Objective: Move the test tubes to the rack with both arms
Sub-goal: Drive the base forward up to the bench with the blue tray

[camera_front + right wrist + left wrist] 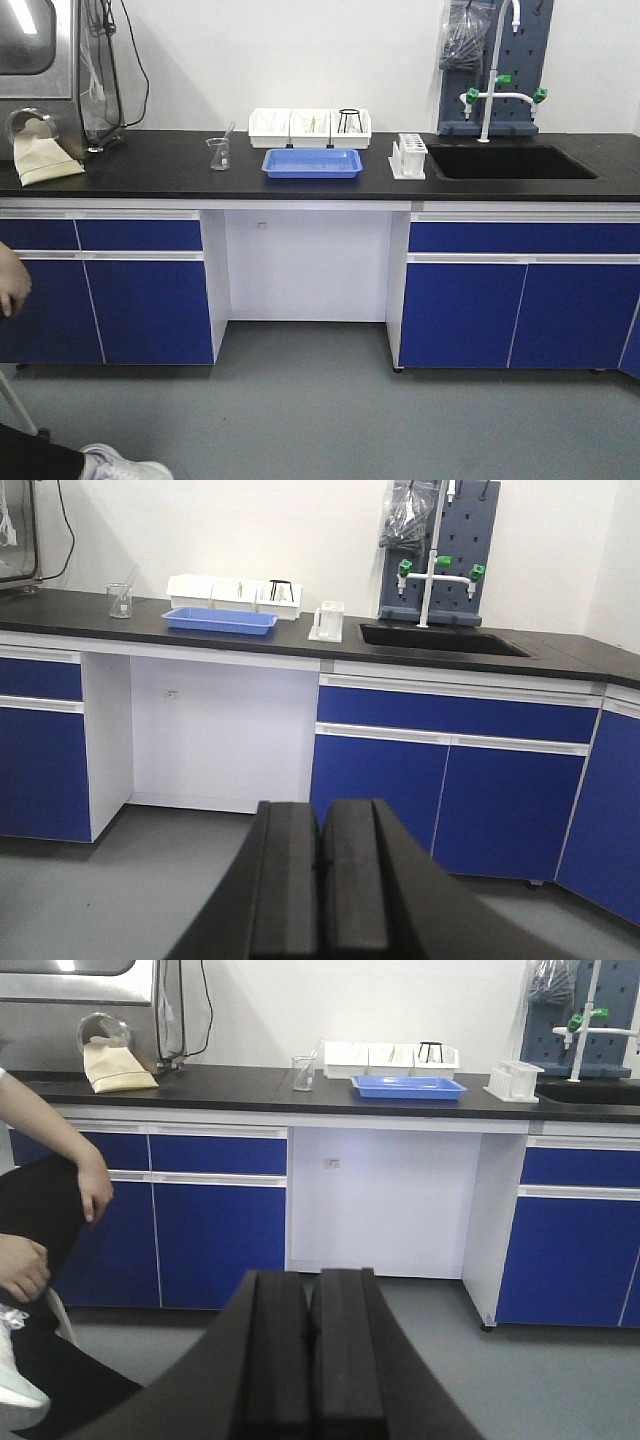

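Front-facing view: rack (408, 156) by sink (520, 165); L gripper (312, 1290), R gripper (322, 818) both closed.

Even bright indoor light, streak of glare on steel cabinet (65, 55), soft shadow under countertop (300, 185), slightly grainy

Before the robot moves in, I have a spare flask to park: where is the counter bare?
Widest bare stretch: between the beige cloth and the beaker. A narrow gap lies between the blue tray and the rack. Crowded: the white bins sit close behind the tray, and the rack stands beside the sink.
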`<state>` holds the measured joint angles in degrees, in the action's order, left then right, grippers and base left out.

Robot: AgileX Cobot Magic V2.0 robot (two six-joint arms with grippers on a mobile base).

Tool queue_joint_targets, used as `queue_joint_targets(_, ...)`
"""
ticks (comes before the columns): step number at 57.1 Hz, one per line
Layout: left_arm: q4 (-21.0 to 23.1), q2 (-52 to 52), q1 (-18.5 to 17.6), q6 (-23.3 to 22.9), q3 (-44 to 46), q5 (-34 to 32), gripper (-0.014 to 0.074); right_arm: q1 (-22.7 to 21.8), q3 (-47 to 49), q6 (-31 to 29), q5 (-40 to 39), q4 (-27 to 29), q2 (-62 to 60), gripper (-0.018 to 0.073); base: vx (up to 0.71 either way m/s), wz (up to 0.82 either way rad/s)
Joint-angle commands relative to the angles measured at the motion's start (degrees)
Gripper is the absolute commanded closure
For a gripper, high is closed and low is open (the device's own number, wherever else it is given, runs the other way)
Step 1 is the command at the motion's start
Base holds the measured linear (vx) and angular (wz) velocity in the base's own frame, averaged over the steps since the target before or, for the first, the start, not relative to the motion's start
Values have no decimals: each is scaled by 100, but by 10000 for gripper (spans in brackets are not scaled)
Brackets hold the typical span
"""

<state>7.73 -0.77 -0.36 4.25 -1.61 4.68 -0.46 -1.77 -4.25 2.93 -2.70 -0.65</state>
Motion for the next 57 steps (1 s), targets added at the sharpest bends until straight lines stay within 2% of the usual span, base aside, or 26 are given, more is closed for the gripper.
queue_joint_targets(1, 44, -58, -2, 11, 153, -468, 601, -14, -77, -28, -466, -39, -56, 568, 0, 0)
queue_joint_targets(57, 44, -58, -2, 11, 153, -468, 601, -14, -77, -28, -466, -39, -56, 568, 1, 0)
